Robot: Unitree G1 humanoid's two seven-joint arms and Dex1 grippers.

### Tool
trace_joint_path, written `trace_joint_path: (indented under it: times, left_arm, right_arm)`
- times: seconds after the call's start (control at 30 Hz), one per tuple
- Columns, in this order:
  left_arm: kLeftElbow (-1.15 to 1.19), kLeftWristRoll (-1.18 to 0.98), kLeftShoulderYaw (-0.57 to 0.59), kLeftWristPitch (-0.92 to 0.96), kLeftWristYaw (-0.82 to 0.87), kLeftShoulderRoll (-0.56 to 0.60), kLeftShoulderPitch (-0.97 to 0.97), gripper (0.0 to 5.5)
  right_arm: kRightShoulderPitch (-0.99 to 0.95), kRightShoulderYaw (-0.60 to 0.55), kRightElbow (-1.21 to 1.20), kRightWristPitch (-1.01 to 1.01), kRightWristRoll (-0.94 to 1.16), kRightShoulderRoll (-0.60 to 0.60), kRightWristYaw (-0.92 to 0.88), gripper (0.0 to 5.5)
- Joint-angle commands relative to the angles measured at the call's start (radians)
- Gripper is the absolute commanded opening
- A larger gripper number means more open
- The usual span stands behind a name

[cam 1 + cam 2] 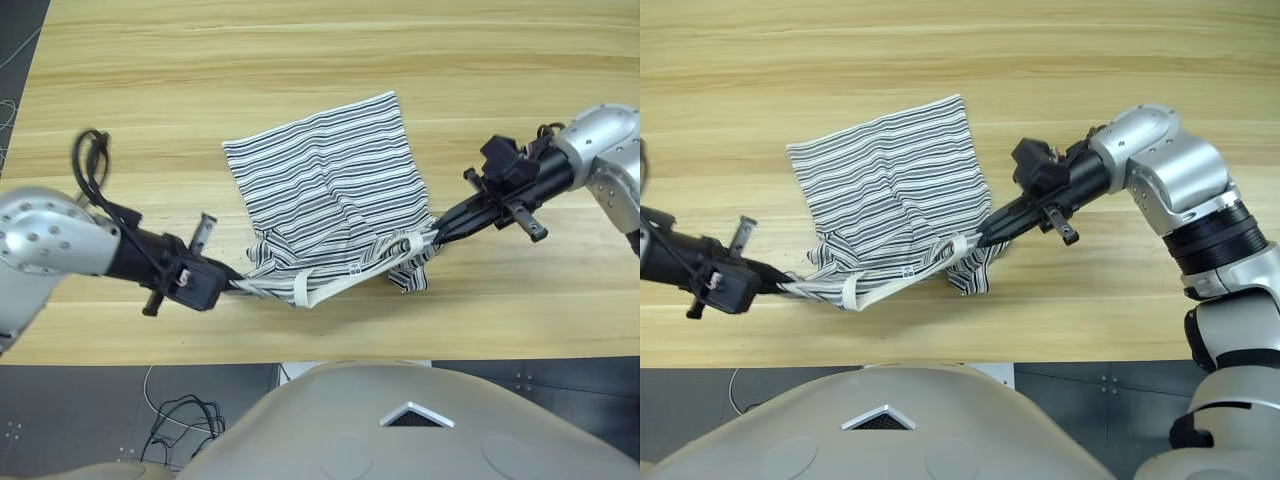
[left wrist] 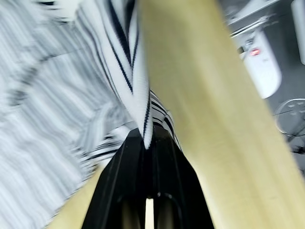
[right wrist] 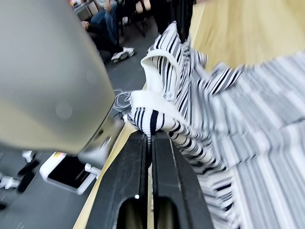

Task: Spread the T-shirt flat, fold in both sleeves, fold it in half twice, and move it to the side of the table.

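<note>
A black-and-white striped T-shirt [image 1: 325, 185] lies on the wooden table [image 1: 300, 50], its far part flat and its near part bunched around the white collar [image 1: 330, 285]. My left gripper [image 1: 232, 284] is shut on the shirt's near left edge, and the cloth [image 2: 138, 102] runs straight out from its closed fingers. My right gripper [image 1: 432, 235] is shut on the near right edge, where a fold of cloth [image 3: 151, 119] is pinched. The near edge hangs stretched between the two grippers, slightly off the table.
The table's near edge [image 1: 300, 358] runs closer to me than both grippers. Bare wood stretches to the far side and to both sides of the shirt. Cables [image 1: 185, 415] lie on the dark floor below the left arm.
</note>
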Motion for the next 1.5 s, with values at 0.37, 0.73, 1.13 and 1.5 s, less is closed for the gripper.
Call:
trace_joint_path:
  times: [0.37,0.73,1.13,1.5]
  left_arm:
    - [-0.103,0.062,0.043,0.066,-0.019,0.019,0.207,0.99]
    - [0.034,0.172,-0.006,-0.003,-0.01,-0.056,0.167,2.25]
    - [0.021,0.002,-0.026,0.083,-0.083,-0.182,-0.128,2.25]
    - [0.264,0.178,-0.216,0.057,-0.069,-0.409,-0.33,2.25]
  right_arm:
    - [0.105,0.123,-0.116,0.044,0.005,-0.032,-0.005,0.1]
    - [0.131,0.087,-0.081,0.074,-0.164,0.051,-0.007,0.62]
    - [-0.016,0.165,-0.117,0.027,0.03,-0.126,0.001,1.47]
    - [-0.036,0.129,0.283,-0.192,-0.211,0.091,0.001,1.47]
